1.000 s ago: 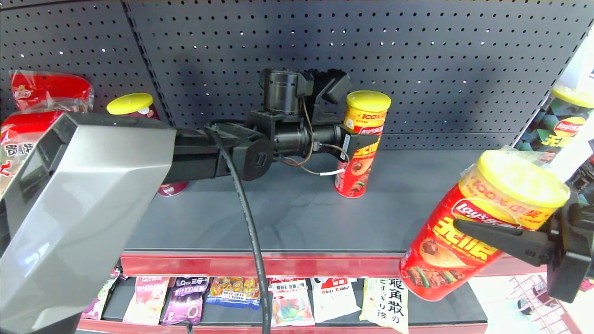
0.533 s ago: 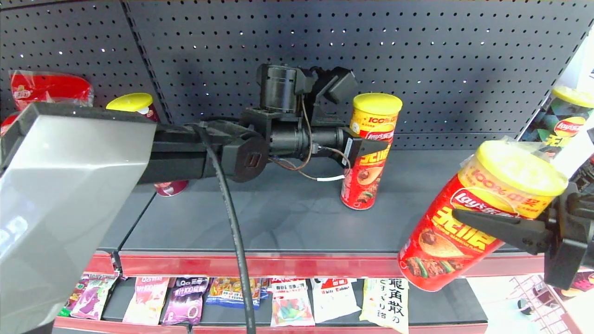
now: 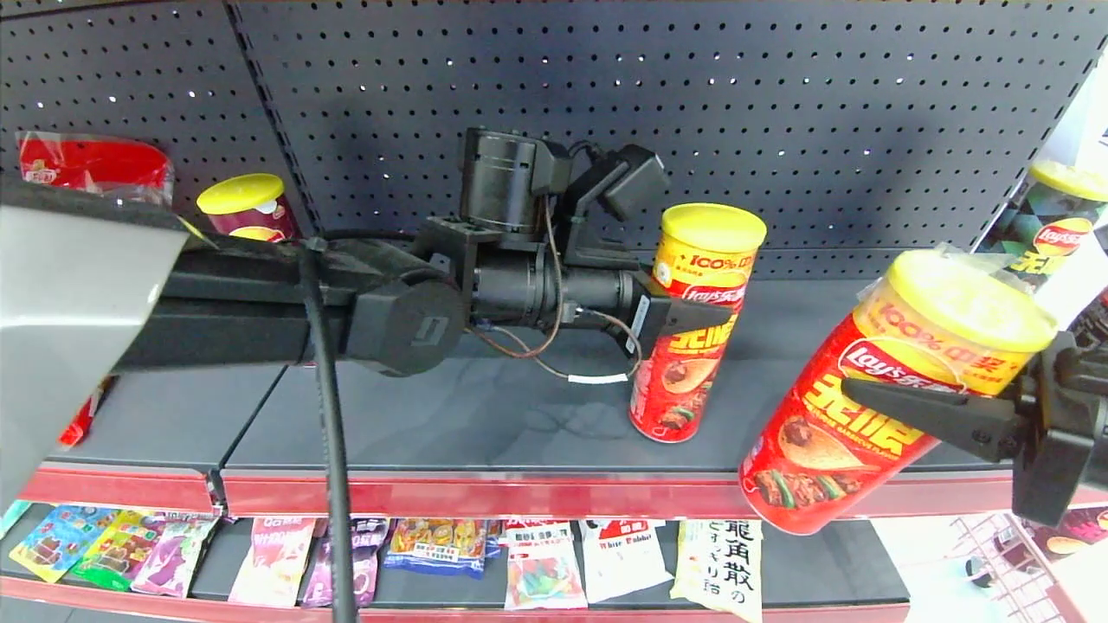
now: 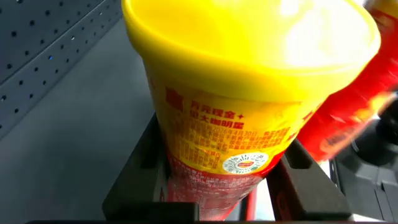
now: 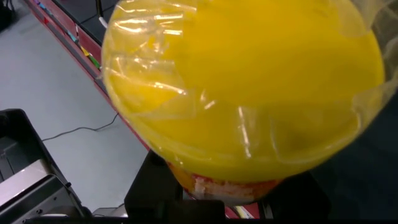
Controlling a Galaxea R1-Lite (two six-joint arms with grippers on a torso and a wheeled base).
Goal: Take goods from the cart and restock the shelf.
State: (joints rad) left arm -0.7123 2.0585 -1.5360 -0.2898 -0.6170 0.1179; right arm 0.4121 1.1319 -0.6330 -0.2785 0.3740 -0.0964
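Left gripper is squeezed around a chip can that stands on the shelf near its front edge. Right gripper hugs a second can, tilted, just off the shelf's front. Placing looks underway; next, the left should let go softly.

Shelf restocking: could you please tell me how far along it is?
Done: one yellow-lidded can stands at the back left of the shelf. In hand: the left hand grips a red can near-upright low over the shelf; the right hand holds a second red can, tilted, before the shelf's front edge. Left: set down and release both.
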